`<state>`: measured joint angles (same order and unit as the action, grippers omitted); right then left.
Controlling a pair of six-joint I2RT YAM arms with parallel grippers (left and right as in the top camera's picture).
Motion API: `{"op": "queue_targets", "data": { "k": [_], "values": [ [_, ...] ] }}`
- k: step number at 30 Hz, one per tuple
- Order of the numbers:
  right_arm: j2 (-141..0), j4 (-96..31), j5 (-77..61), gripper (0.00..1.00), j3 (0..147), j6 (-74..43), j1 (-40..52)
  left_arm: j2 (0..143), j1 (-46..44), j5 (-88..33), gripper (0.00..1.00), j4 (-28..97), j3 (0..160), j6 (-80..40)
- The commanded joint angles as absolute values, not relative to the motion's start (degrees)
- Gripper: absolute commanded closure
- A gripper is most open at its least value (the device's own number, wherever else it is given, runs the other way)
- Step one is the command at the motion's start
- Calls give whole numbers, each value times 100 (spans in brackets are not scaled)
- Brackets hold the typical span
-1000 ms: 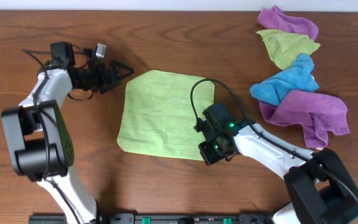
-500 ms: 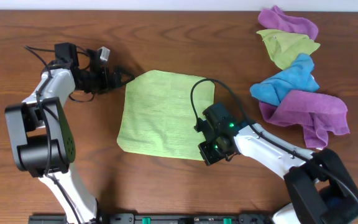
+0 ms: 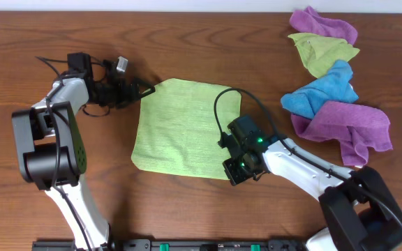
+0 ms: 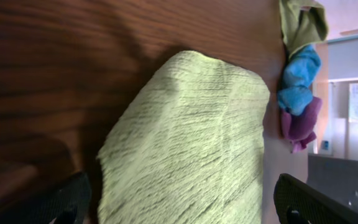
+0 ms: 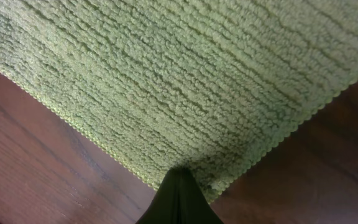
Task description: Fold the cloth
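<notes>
The light green cloth [image 3: 183, 125] lies flat in the middle of the wooden table. My left gripper [image 3: 145, 89] is open at the cloth's far left corner. In the left wrist view the cloth [image 4: 191, 137] runs between the two spread fingers of the left gripper [image 4: 185, 211]. My right gripper [image 3: 232, 171] is at the cloth's near right corner. In the right wrist view its fingers [image 5: 179, 186] are shut together on the hemmed edge of the cloth [image 5: 185, 74].
A pile of spare cloths lies at the right: purple [image 3: 323, 24], green [image 3: 323, 49], blue [image 3: 323, 94] and a larger purple one [image 3: 351, 125]. The pile also shows in the left wrist view [image 4: 298, 68]. Bare wood [image 3: 187, 209] surrounds the cloth.
My left gripper has moved down beside the cloth's far left corner. The right gripper and the cloth have not moved.
</notes>
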<state>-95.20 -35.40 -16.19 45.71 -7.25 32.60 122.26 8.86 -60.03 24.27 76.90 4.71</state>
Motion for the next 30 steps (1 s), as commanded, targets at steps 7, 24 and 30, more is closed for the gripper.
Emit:
{"op": "queue_targets", "data": {
  "k": [7, 24, 30],
  "values": [
    [-9880, -3662, -1221, 98, 4178, -858, 3380, 12525, 510, -6307, 5, 2108, 7686, 187],
    [-9880, -3686, -1221, 98, 4178, -875, 3380, 13222, 296, -7452, 5, -30, 7688, -1280],
    [-9880, -3684, -1221, 98, 4178, -875, 3380, 13222, 296, -7918, 5, -1361, 7690, -2309]
  ]
}}
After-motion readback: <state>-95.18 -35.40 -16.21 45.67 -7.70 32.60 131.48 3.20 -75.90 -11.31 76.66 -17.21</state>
